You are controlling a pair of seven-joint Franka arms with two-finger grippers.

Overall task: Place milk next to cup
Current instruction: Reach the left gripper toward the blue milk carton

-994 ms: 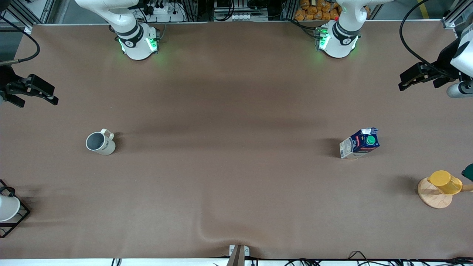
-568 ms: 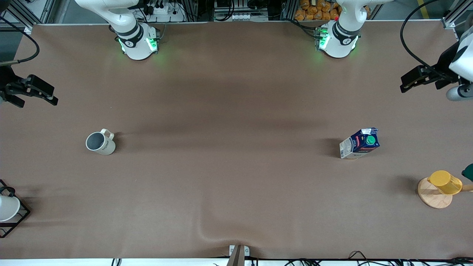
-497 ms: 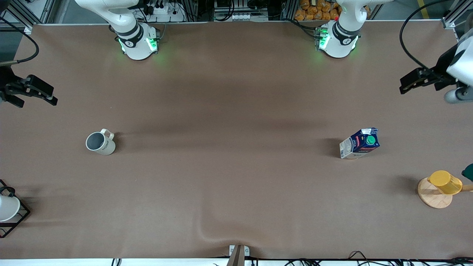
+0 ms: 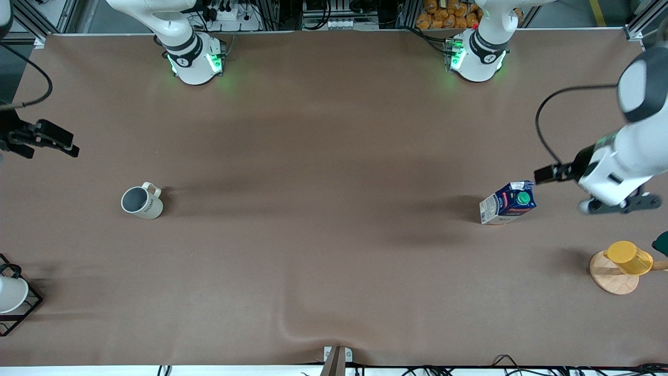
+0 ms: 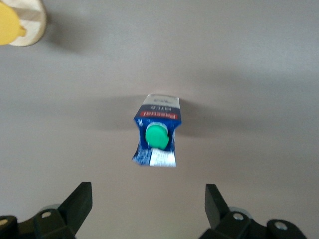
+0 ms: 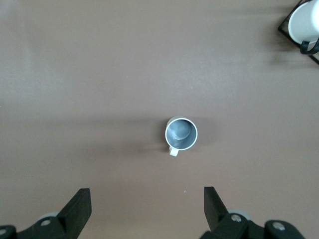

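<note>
Two grippers: you have both with fingers spread apart and nothing held.
Left gripper (image 4: 613,204): it hangs over bare table (image 4: 334,261) at the left arm's end; in its wrist view the left gripper (image 5: 147,209) frames the carton between its two open fingers.
Right gripper (image 4: 44,141): it waits over the table edge at the right arm's end, about 10 o'clock from the cup in the front view.
Milk (image 4: 508,202): it sits on the table at about 3 o'clock of the front view, untouched and, as far as you can judge, upright with the green cap on top, so its long axis points up at you.
Cup (image 4: 142,202): it stands at about 9 o'clock of the front view, handle toward 1 o'clock, well apart from the milk.
Key relation: the milk lies at 9 o'clock from your left gripper in the front view, near it; the cup lies farther along that same 9 o'clock line.
Nearer arm: the left arm for the milk, the right arm for the cup.
Step in hand: approach only; the grasp is not yet made.
Next move, as a judgement: bring the left gripper toward 9 o'clock until it is over the cap, then lower it around the carton's sides.
Risk: the yellow cup (image 4: 629,257) on its wooden disc sits at 4 o'clock from the milk; keep clear of it.
</note>
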